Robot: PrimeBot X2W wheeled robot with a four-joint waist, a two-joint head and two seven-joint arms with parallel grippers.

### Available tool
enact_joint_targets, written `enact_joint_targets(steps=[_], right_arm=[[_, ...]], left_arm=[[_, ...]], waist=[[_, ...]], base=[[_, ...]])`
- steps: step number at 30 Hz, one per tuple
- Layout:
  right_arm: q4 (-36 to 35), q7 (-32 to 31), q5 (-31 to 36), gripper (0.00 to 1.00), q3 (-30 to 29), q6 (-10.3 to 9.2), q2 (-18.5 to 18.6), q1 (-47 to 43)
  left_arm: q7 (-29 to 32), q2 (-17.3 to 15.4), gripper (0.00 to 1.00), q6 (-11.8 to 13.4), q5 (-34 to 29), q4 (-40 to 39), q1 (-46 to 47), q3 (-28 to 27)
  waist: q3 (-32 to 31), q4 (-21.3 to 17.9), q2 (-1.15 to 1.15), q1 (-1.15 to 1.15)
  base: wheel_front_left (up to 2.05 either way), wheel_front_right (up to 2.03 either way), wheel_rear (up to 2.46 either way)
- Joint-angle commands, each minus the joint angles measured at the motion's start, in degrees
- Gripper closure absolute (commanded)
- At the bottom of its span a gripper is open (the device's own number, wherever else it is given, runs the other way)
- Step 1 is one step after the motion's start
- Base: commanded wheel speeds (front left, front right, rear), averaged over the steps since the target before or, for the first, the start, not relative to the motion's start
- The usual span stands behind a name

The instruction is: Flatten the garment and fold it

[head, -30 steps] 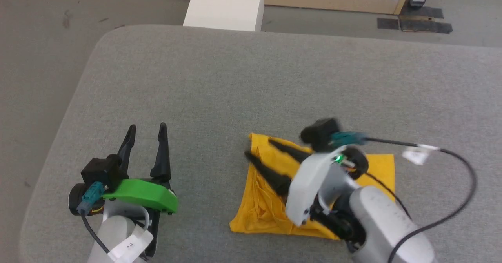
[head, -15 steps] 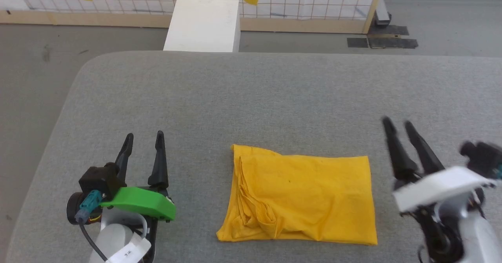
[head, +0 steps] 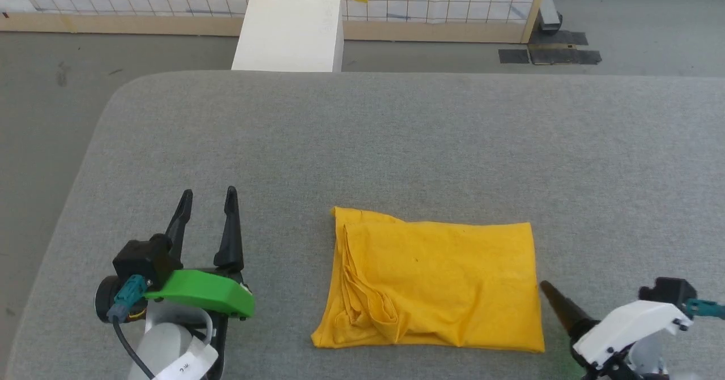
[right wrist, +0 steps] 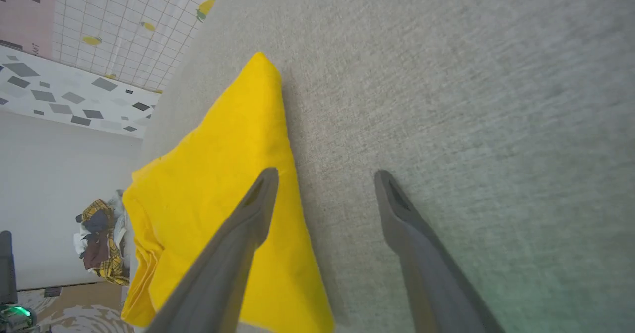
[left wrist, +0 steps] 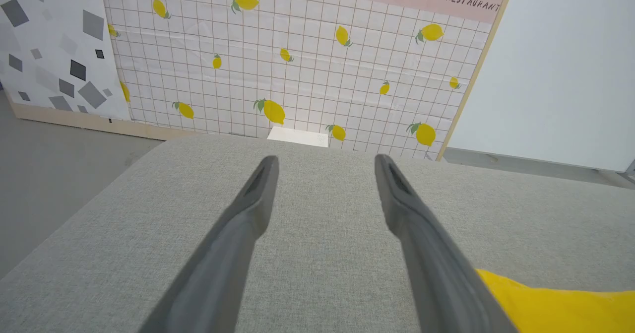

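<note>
Garment [head: 436, 284], already folded into a compact yellow rectangle, lies on the grey tabletop [head: 396, 142] between my left end effector [head: 208, 192] and right end effector [right wrist: 325, 174], both spread wide and empty, so only bunched layers at its left edge seem left to tidy.

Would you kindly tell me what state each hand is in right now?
Left hand: open, holding nothing.
Right hand: open, holding nothing; the garment lies free.
</note>
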State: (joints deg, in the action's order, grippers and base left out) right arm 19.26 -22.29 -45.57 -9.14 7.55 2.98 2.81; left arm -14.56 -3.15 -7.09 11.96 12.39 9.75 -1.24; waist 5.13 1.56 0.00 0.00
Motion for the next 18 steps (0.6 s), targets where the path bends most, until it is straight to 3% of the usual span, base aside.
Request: enact_joint_targets(steps=[1,5,10,11,12,14,15,18], right_arm=[[0.67,-0.76,-1.18,0.00,0.80,-0.06,-0.11,1.66],[2.28,-1.72,-3.69,0.00,3.06,-0.06,-0.11,3.47],[4.23,-4.71,0.03,0.00,5.79,-0.06,-0.11,5.01],[4.50,-7.13,1.80,0.22,7.05,-0.06,-0.11,5.72],[4.42,-7.94,2.57,0.59,7.41,-0.06,-0.11,5.92],[3.87,-8.86,4.40,0.91,7.70,-0.06,-0.11,6.16],[3.51,-9.05,5.32,1.00,7.61,-0.06,-0.11,6.25],[1.63,-9.78,9.70,1.00,6.82,-0.06,-0.11,6.67]], left_arm=[[-0.44,0.22,0.00,-0.38,-0.39,-0.15,-0.28,-0.04],[-0.44,0.23,0.00,-0.38,-0.32,-0.05,-0.25,0.07],[-0.44,0.24,0.00,-0.39,-0.28,0.11,-0.25,0.06],[-0.44,0.25,0.00,-0.39,-0.24,0.24,-0.13,0.03],[-0.44,0.25,0.00,-0.39,-0.24,0.26,-0.11,0.02],[-0.44,0.25,0.00,-0.39,-0.25,0.28,-0.11,-0.05],[-0.44,0.25,0.00,-0.39,-0.25,0.29,-0.13,-0.10],[-0.44,0.26,0.00,-0.37,-0.28,0.12,-0.42,-0.48]], waist=[[0.28,0.31,0.00,0.00],[0.62,0.93,0.00,0.00],[0.81,1.56,0.00,0.00],[0.88,1.80,0.00,0.00],[0.90,1.84,0.00,0.00],[0.92,1.81,0.00,0.00],[0.93,1.76,0.00,0.00],[1.04,1.03,0.00,0.00]], base=[[0.00,0.00,0.00],[0.00,0.00,0.00],[0.00,0.00,0.00],[0.00,0.00,0.00],[0.00,0.00,0.00],[0.00,0.00,0.00],[0.00,0.00,0.00],[0.00,0.00,0.00]])
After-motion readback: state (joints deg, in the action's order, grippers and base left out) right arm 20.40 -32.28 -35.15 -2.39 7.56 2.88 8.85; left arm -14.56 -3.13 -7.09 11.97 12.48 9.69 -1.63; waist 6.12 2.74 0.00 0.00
